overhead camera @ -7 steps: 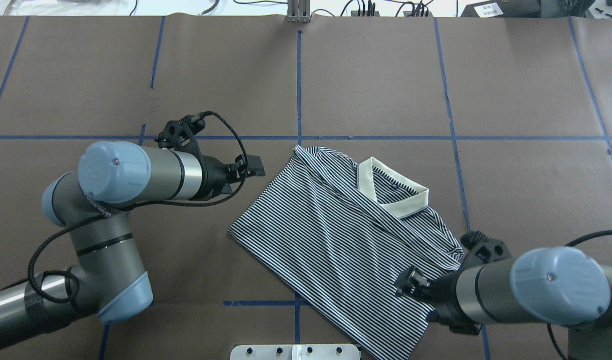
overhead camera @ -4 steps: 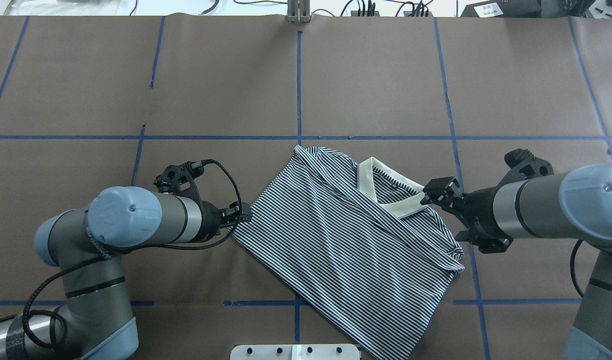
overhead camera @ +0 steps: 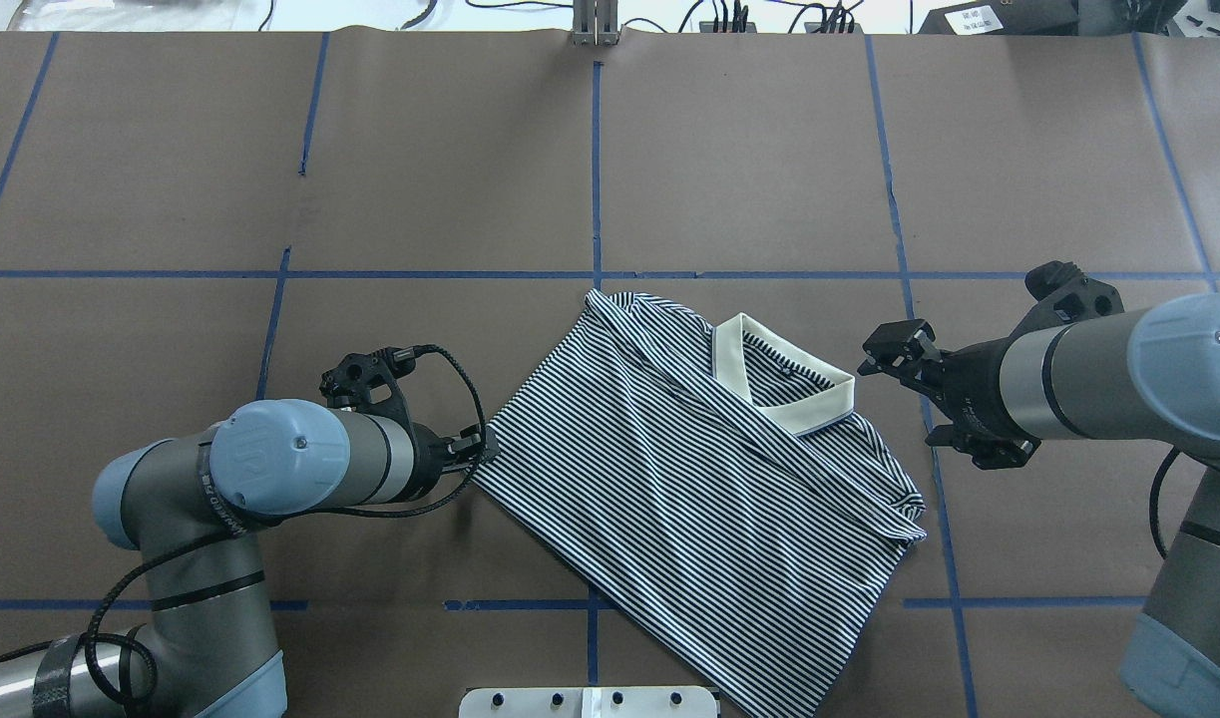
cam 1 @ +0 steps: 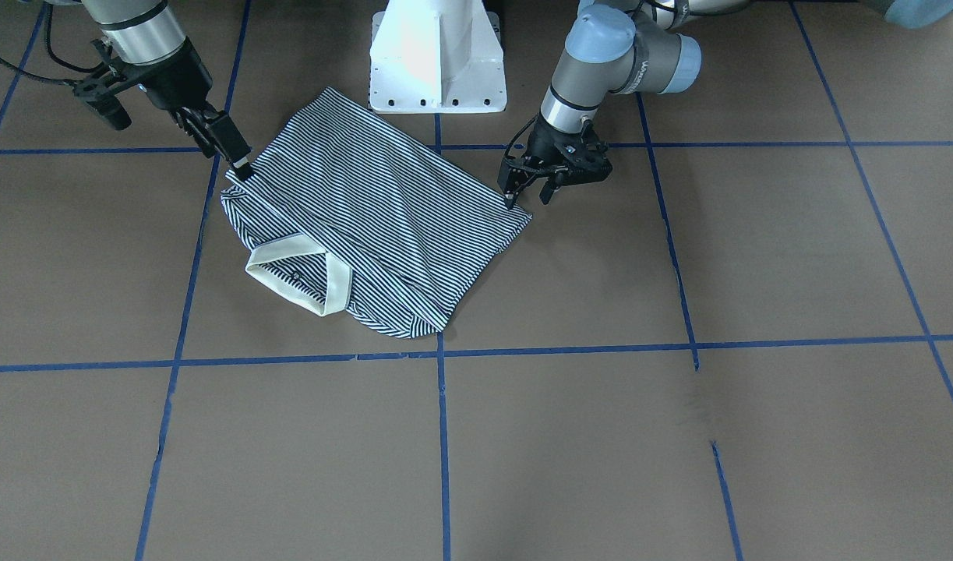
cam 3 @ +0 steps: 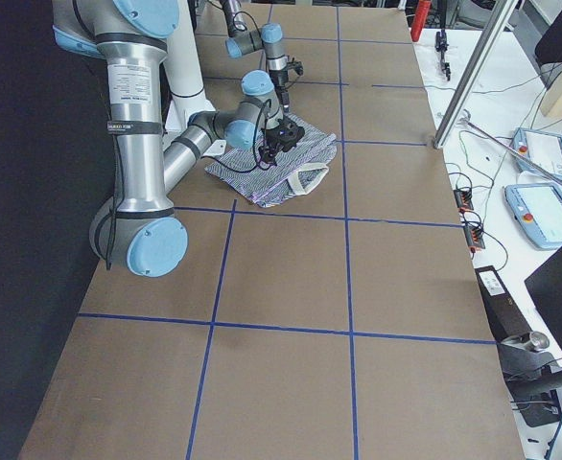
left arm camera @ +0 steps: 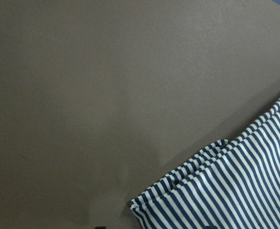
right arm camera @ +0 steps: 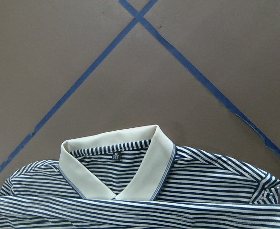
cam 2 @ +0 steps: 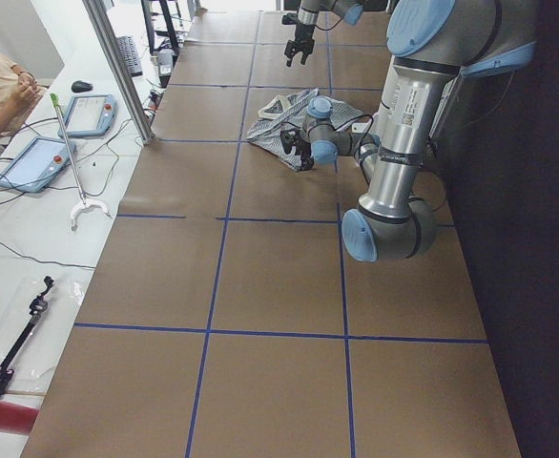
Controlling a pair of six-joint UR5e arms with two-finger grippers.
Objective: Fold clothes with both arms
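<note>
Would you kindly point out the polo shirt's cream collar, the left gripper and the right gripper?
cream collar [right arm camera: 148, 166]: right wrist-mounted view, on its right-hand flap.
left gripper [cam 1: 527, 193]: exterior front-facing view, midway between its fingertips.
right gripper [overhead camera: 884, 351]: overhead exterior view, at its fingertips.

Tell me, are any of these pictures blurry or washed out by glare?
Front-facing view: the white pedestal is blown out; left wrist view: the shirt stripes are crisp; exterior left view: the right side is black; overhead view: even light, no blur.
</note>
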